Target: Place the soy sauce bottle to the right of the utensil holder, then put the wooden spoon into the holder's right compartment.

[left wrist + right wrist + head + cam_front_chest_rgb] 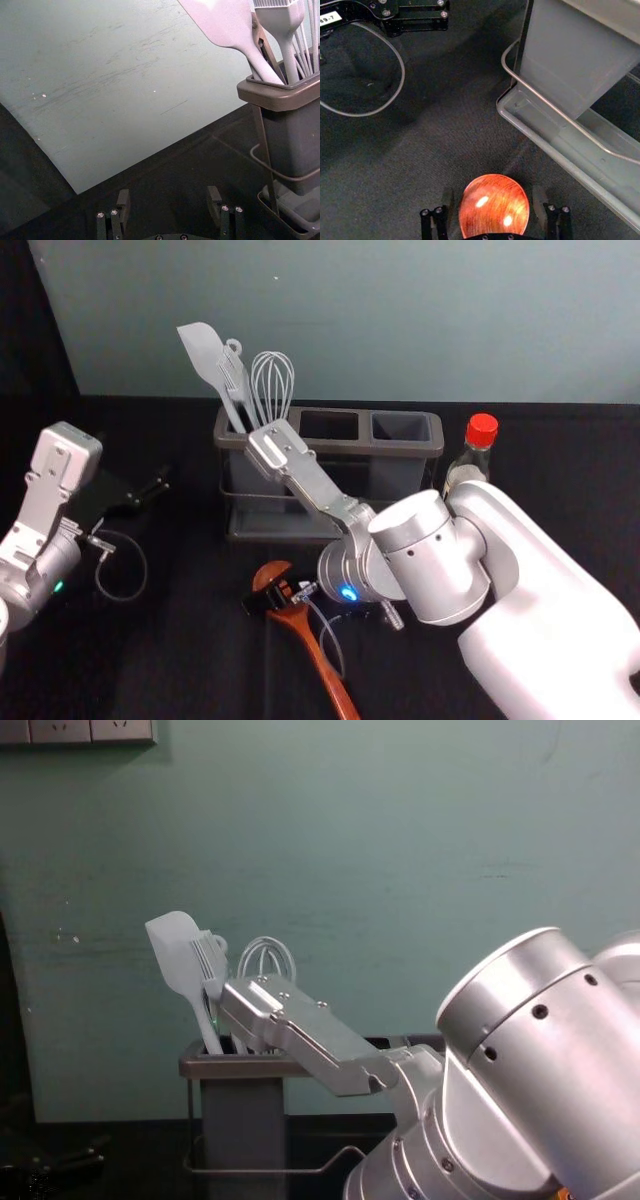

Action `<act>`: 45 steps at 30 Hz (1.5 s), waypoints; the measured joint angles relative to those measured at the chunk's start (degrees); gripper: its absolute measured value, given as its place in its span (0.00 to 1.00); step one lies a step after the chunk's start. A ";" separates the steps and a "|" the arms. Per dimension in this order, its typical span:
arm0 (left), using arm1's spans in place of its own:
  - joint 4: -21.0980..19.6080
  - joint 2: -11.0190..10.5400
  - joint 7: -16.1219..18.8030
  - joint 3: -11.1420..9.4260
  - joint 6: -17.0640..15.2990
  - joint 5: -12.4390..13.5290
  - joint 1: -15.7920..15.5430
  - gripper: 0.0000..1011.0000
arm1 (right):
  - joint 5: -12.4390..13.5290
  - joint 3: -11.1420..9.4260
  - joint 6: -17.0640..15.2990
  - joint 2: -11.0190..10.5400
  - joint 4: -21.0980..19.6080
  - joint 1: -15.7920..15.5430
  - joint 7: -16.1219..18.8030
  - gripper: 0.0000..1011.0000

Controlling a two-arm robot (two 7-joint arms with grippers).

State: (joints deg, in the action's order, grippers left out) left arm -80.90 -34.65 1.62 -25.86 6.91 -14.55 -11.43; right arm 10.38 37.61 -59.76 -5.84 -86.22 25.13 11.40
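The left gripper [168, 192], spread and empty, is held aside, presumably for clearance. The right gripper [493, 192] is parted around the wooden spoon [325, 675], probably for a neck grasp, before the utensil holder [405, 451]; right of that, the soy sauce bottle [468, 469] is placed upright, as asked.

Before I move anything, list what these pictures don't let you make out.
- Soy sauce bottle: base hidden behind the right arm in the head view.
- Wooden spoon: handle end cut off by the head view's lower edge.
- Right compartment: floor hidden by its front wall, head view.
- Spatula: handle's lower end hidden inside the utensil holder, head view.
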 joint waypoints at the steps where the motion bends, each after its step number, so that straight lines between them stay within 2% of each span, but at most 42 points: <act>1: 0.00 0.00 0.00 0.00 0.00 0.00 0.00 0.99 | -0.21 0.03 -0.01 0.09 0.06 0.00 0.04 0.99; 19: 0.00 0.00 0.00 0.00 0.00 0.00 0.00 0.99 | -2.73 0.01 -0.52 0.61 -0.39 -0.97 0.93 0.99; 38: 0.00 0.00 0.00 0.00 0.00 0.00 0.00 0.99 | -2.60 0.01 -0.54 0.56 -0.40 -0.93 0.87 0.99; 41: 0.00 0.00 0.00 0.00 0.00 0.01 0.00 0.99 | -2.58 0.01 -0.55 0.54 -0.42 -0.93 0.84 0.95; 45: 0.00 0.00 0.00 0.00 0.00 0.00 0.00 0.99 | -2.56 0.01 -0.57 0.53 -0.44 -0.93 0.82 0.85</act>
State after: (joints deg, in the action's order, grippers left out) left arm -80.90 -34.65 1.62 -25.86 6.91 -14.55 -11.43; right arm 7.83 37.62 -60.33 -5.31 -86.65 24.20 12.21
